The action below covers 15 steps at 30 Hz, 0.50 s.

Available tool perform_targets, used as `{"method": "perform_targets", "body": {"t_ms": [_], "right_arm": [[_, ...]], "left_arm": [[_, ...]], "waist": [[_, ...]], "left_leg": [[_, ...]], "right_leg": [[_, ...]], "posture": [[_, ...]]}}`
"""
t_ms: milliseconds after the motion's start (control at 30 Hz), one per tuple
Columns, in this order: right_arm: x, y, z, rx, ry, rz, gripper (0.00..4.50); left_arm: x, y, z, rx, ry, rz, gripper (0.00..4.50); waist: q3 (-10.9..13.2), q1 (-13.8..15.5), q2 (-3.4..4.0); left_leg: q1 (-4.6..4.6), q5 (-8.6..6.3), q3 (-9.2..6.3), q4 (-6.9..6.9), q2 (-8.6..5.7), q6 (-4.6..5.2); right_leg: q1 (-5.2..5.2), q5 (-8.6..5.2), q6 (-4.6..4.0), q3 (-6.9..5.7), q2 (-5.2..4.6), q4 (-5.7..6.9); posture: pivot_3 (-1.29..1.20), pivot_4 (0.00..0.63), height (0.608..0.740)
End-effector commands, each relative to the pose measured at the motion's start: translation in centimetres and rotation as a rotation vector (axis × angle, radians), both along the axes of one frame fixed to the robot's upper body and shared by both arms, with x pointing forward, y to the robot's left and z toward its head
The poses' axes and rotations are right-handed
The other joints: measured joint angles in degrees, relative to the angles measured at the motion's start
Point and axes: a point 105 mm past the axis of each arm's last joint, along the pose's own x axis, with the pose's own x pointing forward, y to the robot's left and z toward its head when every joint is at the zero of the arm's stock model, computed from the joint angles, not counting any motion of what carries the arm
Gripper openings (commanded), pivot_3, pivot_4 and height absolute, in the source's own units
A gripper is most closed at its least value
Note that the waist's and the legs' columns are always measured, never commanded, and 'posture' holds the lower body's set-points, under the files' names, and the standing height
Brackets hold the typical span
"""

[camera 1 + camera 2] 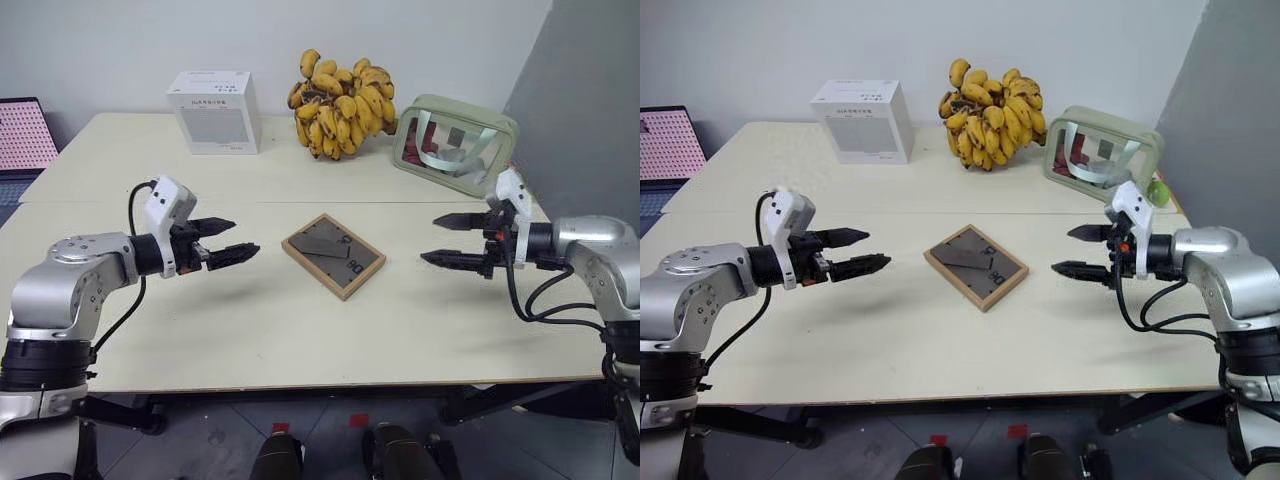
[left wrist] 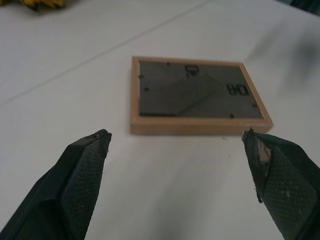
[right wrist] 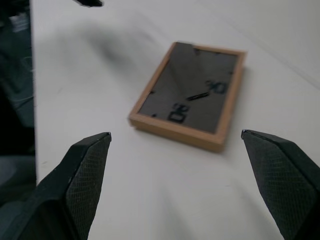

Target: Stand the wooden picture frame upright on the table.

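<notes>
Two wide-open, empty grippers flank the wooden picture frame (image 1: pixel 333 255), which lies flat, dark back panel up, at the middle of the pale bench (image 1: pixel 300 340), just short of its cross seam. From the frame, the left gripper (image 1: pixel 220 241) hovers at 9 o'clock and the right gripper (image 1: pixel 460 240) at 3 o'clock, both clear of it and aimed inward. Done well, the approach would likely bring the fingers down onto opposite wooden edges, lift one side without dragging it, and swing out the folded stand on the back panel before releasing. A white box (image 1: pixel 214 111), a bunch of bananas (image 1: pixel 343 104) and a clear pouch (image 1: pixel 455 143) sit far off, around 12 o'clock.
</notes>
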Motion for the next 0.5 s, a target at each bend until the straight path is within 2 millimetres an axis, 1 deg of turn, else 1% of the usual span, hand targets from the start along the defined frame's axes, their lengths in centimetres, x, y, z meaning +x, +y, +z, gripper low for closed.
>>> {"method": "perform_targets", "body": {"t_ms": [33, 100, 233, 300, 333, 400, 500], "right_arm": [[0.8, 0.0, 0.8, -0.024, -0.042, 0.021, 4.42], [1.7, 0.1, 0.7, -0.024, -0.053, 0.004, 4.42], [3.1, 0.3, 0.6, -0.022, -0.074, -0.013, 4.42], [4.0, 0.6, 0.5, 0.0, -0.08, -0.035, 4.42], [4.8, 0.8, 0.5, 0.016, -0.096, -0.066, 4.42], [7.1, 0.7, 0.3, 0.027, -0.143, -0.178, 4.05], [9.6, 0.8, -1.4, -0.032, -0.208, -0.28, 3.44]], "left_arm": [[-0.2, -0.1, 0.8, 0.035, -0.049, -0.007, 4.5], [-0.3, 0.1, 0.6, 0.037, -0.044, 0.009, 4.5], [-0.4, 0.6, 0.6, 0.025, -0.056, 0.049, 4.5], [-0.2, 1.0, 0.1, 0.011, -0.048, 0.096, 4.5], [-0.1, 1.2, -0.3, 0.001, -0.042, 0.122, 4.5], [0.2, 1.4, -1.1, -0.011, -0.04, 0.187, 4.15], [0.2, 0.4, -2.6, -0.063, -0.034, 0.257, 3.57]], "waist": [[0.0, 0.0, 0.0], [0.0, 0.0, 0.0], [0.0, -0.1, 0.0], [0.0, -0.1, 0.0], [0.0, -0.1, 0.0], [0.0, -0.4, 0.0], [0.0, -0.5, -0.01]], "left_leg": [[-0.02, 0.0, 0.0, 0.0, 0.0, 0.0], [-0.04, 0.0, 0.06, -0.01, -0.01, 0.0], [-0.03, 0.0, 0.08, -0.09, 0.0, 0.0], [-0.05, 0.0, 0.08, -0.1, 0.01, 0.0], [-0.05, 0.0, 0.08, -0.1, 0.02, 0.0], [-0.01, 0.0, 0.11, -0.09, 0.01, 0.0], [-0.01, 0.01, 0.15, -0.06, 0.0, 0.0]], "right_leg": [[-0.01, 0.04, 0.08, 0.0, 0.0, 0.0], [-0.06, 0.07, 0.22, 0.05, -0.01, -0.01], [-0.12, 0.07, 0.22, 0.06, 0.0, 0.01], [-0.19, 0.07, 0.21, 0.05, 0.01, 0.05], [-0.2, 0.07, 0.21, 0.05, 0.02, 0.08], [-0.2, 0.07, 0.21, 0.09, 0.02, 0.15], [-0.19, 0.1, 0.25, 0.14, 0.0, 0.19]], "posture": [[0.0, 0.15, 0.74], [0.0, 0.15, 0.74], [0.0, 0.15, 0.74], [0.0, 0.15, 0.74], [0.0, 0.15, 0.74], [0.0, 0.15, 0.74], [0.0, 0.15, 0.74]]}}
